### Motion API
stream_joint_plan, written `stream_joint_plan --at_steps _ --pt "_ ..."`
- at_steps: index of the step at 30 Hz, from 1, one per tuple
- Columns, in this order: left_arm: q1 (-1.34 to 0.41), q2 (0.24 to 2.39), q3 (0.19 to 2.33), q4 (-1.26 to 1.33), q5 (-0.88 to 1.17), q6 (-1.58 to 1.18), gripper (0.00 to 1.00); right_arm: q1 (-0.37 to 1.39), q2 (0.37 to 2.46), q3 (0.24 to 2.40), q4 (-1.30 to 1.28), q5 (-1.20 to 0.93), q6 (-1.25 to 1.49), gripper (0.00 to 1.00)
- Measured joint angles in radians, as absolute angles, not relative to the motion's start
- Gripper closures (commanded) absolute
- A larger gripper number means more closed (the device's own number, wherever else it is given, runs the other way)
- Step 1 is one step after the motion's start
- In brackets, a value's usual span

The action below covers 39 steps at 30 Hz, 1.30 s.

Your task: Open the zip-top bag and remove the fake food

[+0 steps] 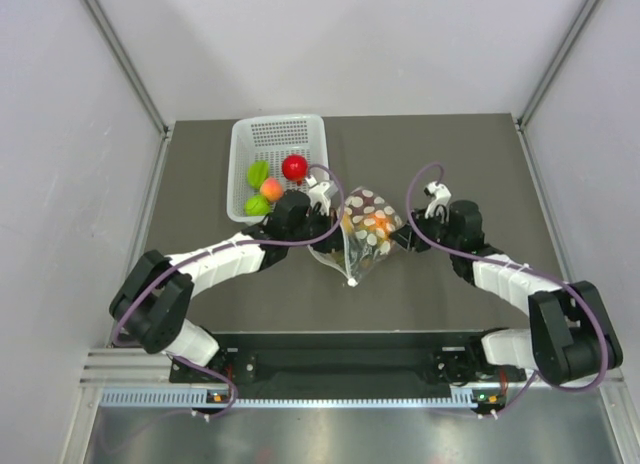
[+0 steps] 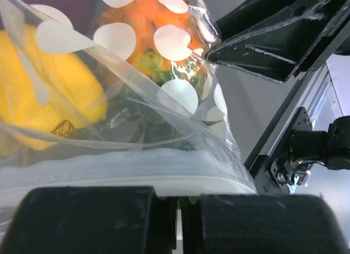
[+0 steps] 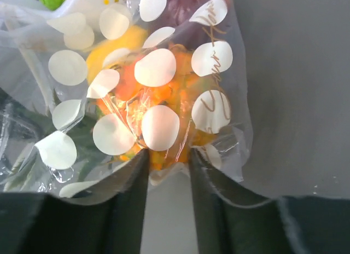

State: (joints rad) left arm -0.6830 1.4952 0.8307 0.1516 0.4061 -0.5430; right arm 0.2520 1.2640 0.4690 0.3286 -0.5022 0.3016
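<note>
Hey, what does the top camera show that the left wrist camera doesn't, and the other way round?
Only the top view: the white basket holding the red apple and the green and peach pieces. Only the left wrist view: a clear look at the yellow piece inside the zip-top bag. Both: the bag with its white zip strip, the orange fruit in it, and the right tool at its edge.

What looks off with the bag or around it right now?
Nothing stands out. The zip-top bag is crumpled between the left claw and right claw, fake food inside, none spilled.
</note>
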Motion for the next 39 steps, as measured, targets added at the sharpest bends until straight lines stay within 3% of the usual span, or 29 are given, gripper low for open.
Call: stream_joint_plan --at_steps 4,6,39 --pt "-0.682 1.494 0.831 0.156 0.406 -0.54 1.0 0.25 1.292 0.469 0.329 -0.516 0.3 0.95" --pt "-0.679 1.494 0.831 0.155 0.407 -0.537 1.0 0.25 1.297 0.469 0.329 -0.518 0.303 1.0" --pt "-0.59 1.33 0.793 -0.068 0.574 -0.394 1.0 0.229 1.237 0.486 0.155 -0.275 0.295 1.0"
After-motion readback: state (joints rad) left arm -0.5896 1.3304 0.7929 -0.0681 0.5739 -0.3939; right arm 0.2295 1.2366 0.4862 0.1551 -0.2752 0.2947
